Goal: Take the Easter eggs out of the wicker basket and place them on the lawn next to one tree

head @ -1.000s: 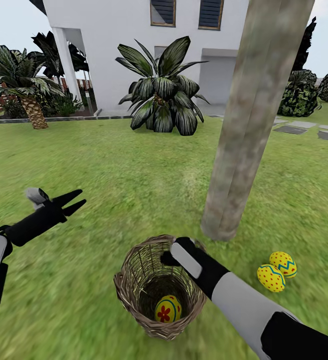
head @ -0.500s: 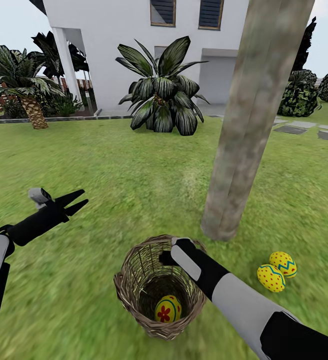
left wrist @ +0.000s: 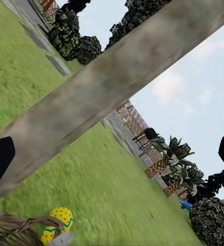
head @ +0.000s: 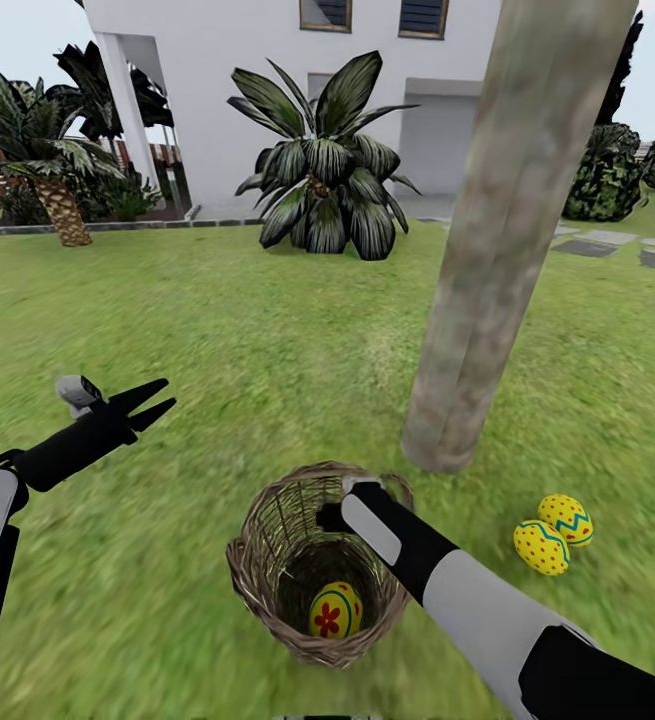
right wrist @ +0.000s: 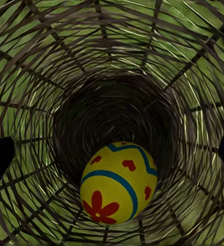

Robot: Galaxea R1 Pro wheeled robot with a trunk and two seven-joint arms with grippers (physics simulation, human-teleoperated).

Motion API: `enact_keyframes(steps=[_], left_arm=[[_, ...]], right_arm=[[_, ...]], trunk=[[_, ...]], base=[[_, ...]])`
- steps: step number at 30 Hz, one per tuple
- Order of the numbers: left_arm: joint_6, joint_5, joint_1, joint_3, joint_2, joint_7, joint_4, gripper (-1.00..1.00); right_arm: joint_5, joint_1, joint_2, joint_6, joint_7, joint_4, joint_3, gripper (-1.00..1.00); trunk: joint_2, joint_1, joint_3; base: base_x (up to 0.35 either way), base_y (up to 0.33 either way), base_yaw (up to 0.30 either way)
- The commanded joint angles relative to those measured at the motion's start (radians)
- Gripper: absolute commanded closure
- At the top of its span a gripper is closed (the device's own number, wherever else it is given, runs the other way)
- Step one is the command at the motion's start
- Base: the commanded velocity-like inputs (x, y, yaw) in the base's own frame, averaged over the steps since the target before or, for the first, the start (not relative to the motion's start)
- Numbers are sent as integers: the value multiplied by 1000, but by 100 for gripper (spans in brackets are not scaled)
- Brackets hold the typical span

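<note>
Egg (flower-painted, unlettered) lies inside wicker basket.

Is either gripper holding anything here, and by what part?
Nothing held. Left gripper open over grass; right gripper open above the egg in the basket.

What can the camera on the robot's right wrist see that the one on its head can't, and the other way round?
Right wrist view: a close look down inside the wicker basket, with grass visible through its open weave, and the egg's red hearts and blue bands.

Head view: the tree trunk, two more eggs on the lawn beside it, the white house, the palms, and the open left gripper held above the grass.

Both: the basket, with one yellow egg with a red flower lying at its bottom, and the right gripper at its rim.
</note>
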Motion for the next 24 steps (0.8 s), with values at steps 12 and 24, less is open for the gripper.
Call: enact_keyframes(steps=[12,24], left_arm=[[5,-1,-1,1,0,-4,0,-100],[5,-1,-1,0,0,-4,0,-100]], right_arm=[[-8,-1,-3,0,42,1,3,-100],[-13,0,-9,-43,36,7,-4,-100]], trunk=[[-3,5,-47],[-6,11,-94]], base=[[0,0,0],[0,0,0]])
